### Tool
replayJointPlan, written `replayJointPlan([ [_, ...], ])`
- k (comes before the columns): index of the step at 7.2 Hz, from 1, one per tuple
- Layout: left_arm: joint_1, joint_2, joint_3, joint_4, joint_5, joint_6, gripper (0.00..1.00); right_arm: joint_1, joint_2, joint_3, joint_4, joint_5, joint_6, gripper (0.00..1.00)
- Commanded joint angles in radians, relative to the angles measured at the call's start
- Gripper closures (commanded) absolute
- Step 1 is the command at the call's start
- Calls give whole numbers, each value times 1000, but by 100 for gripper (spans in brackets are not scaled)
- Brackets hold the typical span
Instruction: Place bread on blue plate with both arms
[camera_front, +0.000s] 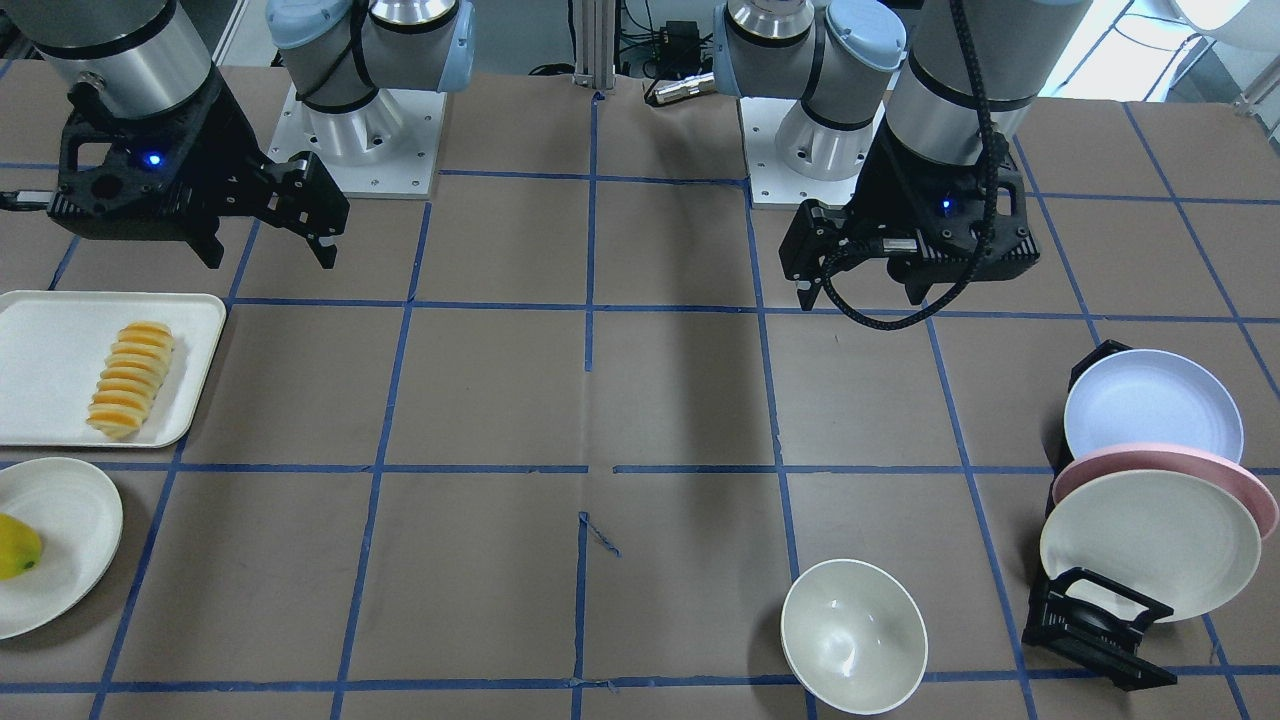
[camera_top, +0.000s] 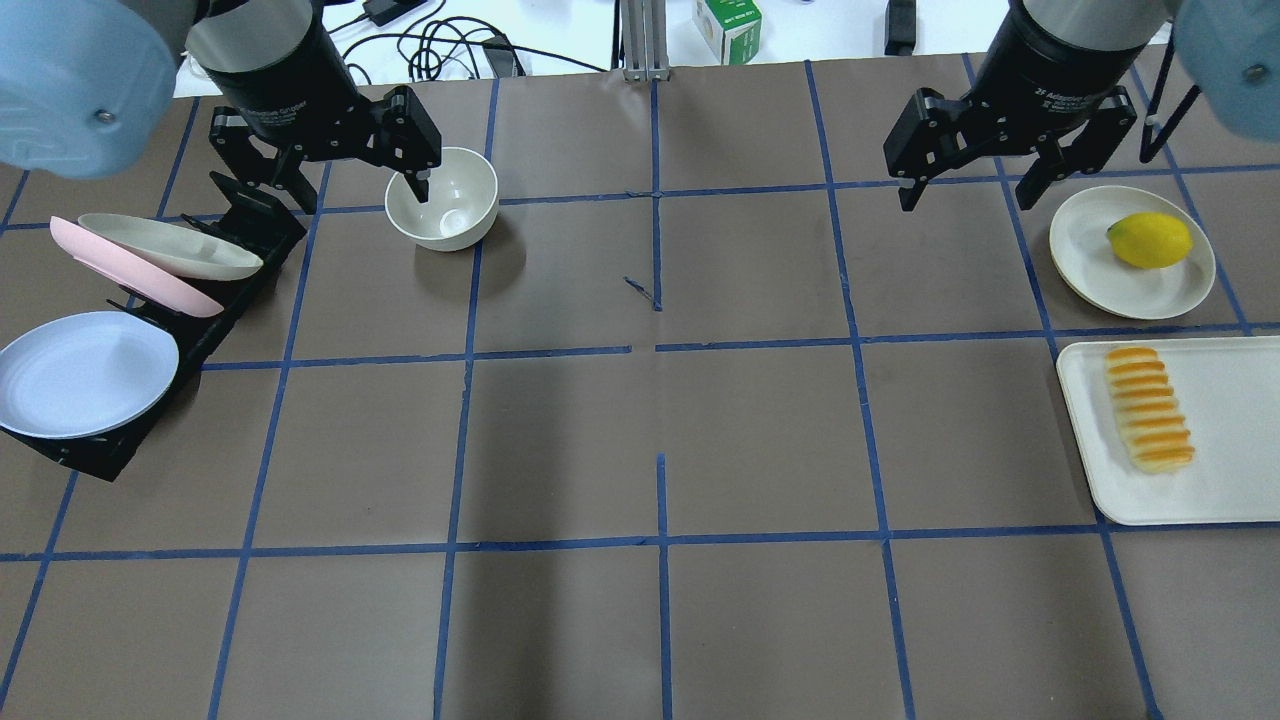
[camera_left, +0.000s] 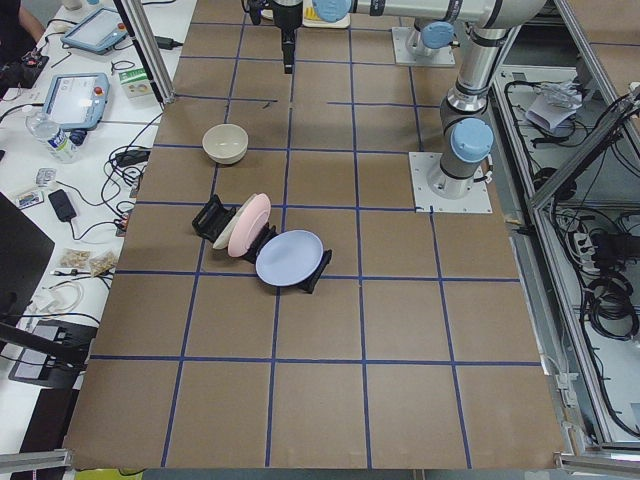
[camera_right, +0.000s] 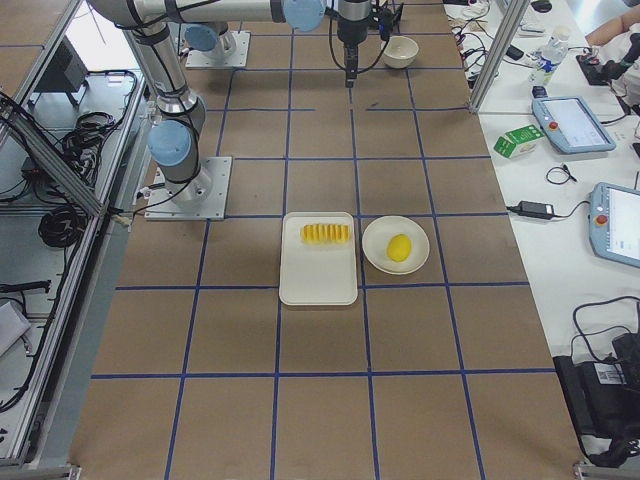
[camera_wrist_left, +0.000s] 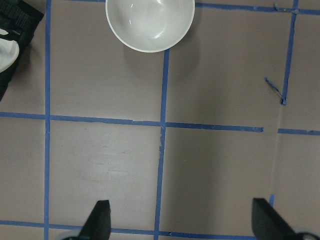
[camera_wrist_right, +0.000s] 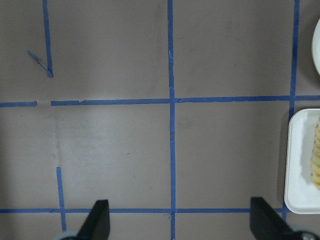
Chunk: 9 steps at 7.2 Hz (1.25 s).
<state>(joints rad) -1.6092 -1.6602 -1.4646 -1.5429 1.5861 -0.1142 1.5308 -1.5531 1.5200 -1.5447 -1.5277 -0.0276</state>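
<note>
The bread (camera_front: 131, 378) is a ribbed yellow-orange loaf lying on a white tray (camera_front: 45, 370); it also shows in the overhead view (camera_top: 1150, 408) and at the right wrist view's right edge (camera_wrist_right: 316, 155). The blue plate (camera_front: 1150, 405) stands tilted at one end of a black rack (camera_front: 1095, 625), also in the overhead view (camera_top: 80, 372). My left gripper (camera_top: 360, 190) hangs open and empty near the white bowl, high above the table (camera_wrist_left: 181, 222). My right gripper (camera_top: 968, 195) is open and empty, beside the fruit plate and up-table from the bread (camera_wrist_right: 180, 222).
A white bowl (camera_top: 442, 198) sits by the left gripper. The rack also holds a pink plate (camera_front: 1240, 480) and a cream plate (camera_front: 1150, 545). A yellow fruit (camera_top: 1150, 240) lies on a cream plate (camera_top: 1085, 250) next to the tray. Brown paper with blue tape lines covers the table.
</note>
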Motion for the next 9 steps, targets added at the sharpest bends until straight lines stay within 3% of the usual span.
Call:
replayJointPlan([
  [1,0,2,0,0,3,1,0,-3,1,-1,-2,0,-2,0],
  [3,52,36,1,-9,8,-2,0,-8,2,0,-2,-9,-23,0],
  [6,298,79,6,-42,18,74,0,-17,4,3,6,-11,-41,0],
  [7,393,97,6,-46,21,73,0,-85,5,29,24,-17,-99,0],
  [8,505,99,-3,-49,25,73,0,-224,7,125,0,0,-208,0],
  [9,643,83,-6,-55,18,97,0,-335,19,246,-179,-12,-307,0],
])
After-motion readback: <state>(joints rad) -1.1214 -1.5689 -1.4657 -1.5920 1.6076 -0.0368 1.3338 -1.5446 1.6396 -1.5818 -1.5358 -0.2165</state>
